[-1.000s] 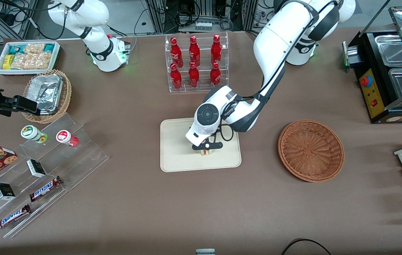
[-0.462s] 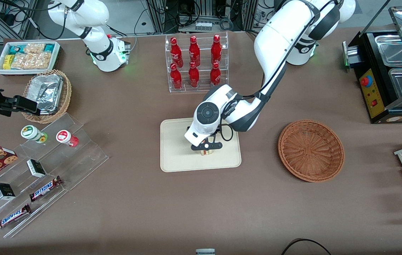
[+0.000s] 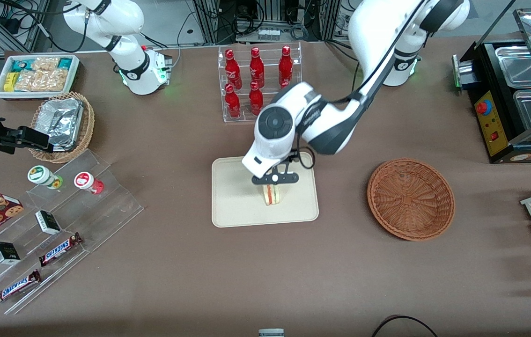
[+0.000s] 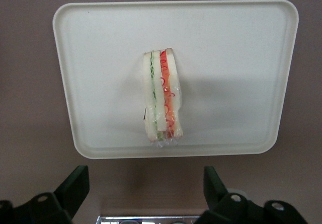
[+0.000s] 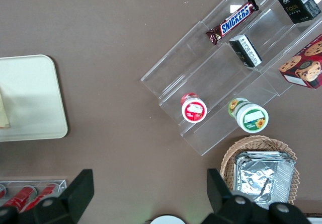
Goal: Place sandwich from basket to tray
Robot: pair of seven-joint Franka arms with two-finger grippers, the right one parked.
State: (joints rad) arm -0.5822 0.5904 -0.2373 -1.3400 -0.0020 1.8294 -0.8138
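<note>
The sandwich (image 3: 272, 195) (image 4: 162, 99) stands on its edge on the cream tray (image 3: 235, 196) (image 4: 226, 58), filling layers showing, and nothing touches it. My left gripper (image 3: 275, 182) (image 4: 145, 189) hangs open above the sandwich, with nothing between its fingers. The reddish-brown basket (image 3: 410, 199) sits empty toward the working arm's end of the table. A strip of the tray (image 5: 30, 98) also appears in the right wrist view.
A clear rack of red bottles (image 3: 258, 84) stands just past the tray, partly covered by my wrist. A stepped acrylic shelf with snacks (image 3: 59, 220), a tan basket with a foil container (image 3: 62, 124) and a white snack bin (image 3: 36, 75) lie toward the parked arm's end.
The gripper has let go of the sandwich and risen straight up. The sandwich stays on the tray.
</note>
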